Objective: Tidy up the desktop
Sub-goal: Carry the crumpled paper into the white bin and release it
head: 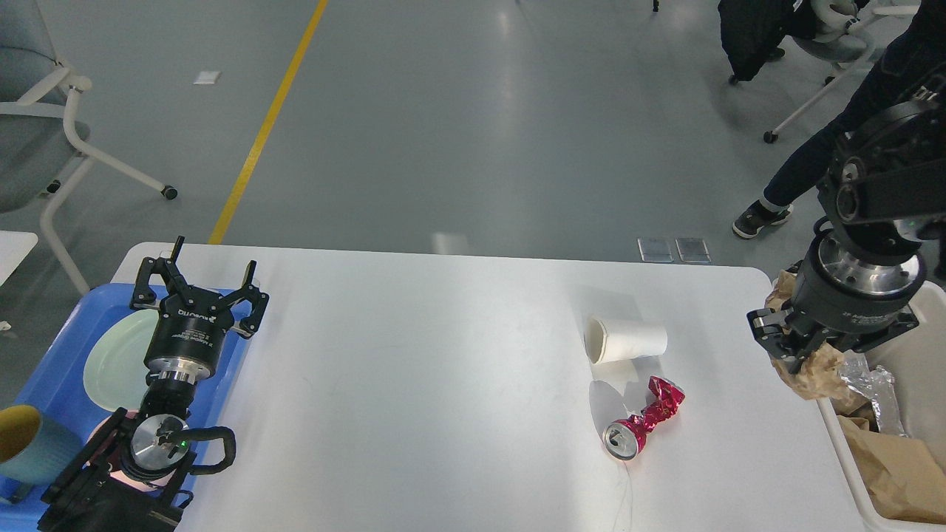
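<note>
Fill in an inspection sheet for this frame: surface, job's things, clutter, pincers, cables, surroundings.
Surface: white desktop, no spills seen.
Job's things: paper cup on its side; crushed red can beside it.
Clutter: blue tray with plate and mug; bin with foil and brown paper.
Pincers: left pincer open, empty; right pincer shut on crumpled brown paper at the bin's edge.
Cables: black loop on left arm.
Surroundings: chairs, person's legs, yellow floor line.
</note>
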You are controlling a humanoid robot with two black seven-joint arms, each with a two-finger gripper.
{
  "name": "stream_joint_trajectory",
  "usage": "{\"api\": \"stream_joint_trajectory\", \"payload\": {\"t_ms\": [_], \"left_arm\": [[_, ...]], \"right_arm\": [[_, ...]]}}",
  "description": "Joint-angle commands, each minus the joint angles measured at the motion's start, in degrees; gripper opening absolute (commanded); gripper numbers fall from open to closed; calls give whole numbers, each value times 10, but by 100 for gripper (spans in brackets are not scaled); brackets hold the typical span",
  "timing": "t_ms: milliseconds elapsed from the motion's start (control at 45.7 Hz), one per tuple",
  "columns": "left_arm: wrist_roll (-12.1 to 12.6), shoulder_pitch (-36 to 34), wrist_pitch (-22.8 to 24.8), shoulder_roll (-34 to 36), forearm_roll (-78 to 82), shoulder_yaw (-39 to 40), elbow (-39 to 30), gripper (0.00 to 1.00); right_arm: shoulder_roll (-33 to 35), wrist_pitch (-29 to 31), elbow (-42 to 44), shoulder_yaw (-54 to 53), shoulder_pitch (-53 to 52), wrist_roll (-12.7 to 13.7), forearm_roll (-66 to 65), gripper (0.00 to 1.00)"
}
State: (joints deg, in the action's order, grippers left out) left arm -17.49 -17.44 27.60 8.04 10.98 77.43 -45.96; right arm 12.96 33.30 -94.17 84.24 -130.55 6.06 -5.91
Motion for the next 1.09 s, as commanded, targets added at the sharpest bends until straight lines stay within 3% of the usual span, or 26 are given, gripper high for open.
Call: {"api": "stream_joint_trajectory", "payload": {"t_ms": [0, 197, 350, 547, 766, 876, 1073], "left_arm": [[0, 0, 0, 0, 0, 0, 0, 96], [-1, 0, 0, 0, 0, 0, 1, 96], [-1, 0, 0, 0, 0, 0, 0, 96], [-1, 0, 0, 0, 0, 0, 0, 96], [0, 0, 0, 0, 0, 0, 0, 96], [0, 0, 0, 0, 0, 0, 0, 96], [0, 0, 0, 0, 0, 0, 0, 96]], "right_arm": [[84, -73, 25, 54, 45, 1, -1, 0], [254, -160, 186, 40, 205, 2, -11, 0], [290, -196, 363, -70, 429, 0, -15, 0], [248, -273, 588, -246, 745, 0, -17, 0], [122, -287, 821, -278, 939, 0, -4, 0], [88, -303, 872, -300, 979, 1, -3, 0], [66, -329, 878, -308, 1001, 3, -3, 0]]}}
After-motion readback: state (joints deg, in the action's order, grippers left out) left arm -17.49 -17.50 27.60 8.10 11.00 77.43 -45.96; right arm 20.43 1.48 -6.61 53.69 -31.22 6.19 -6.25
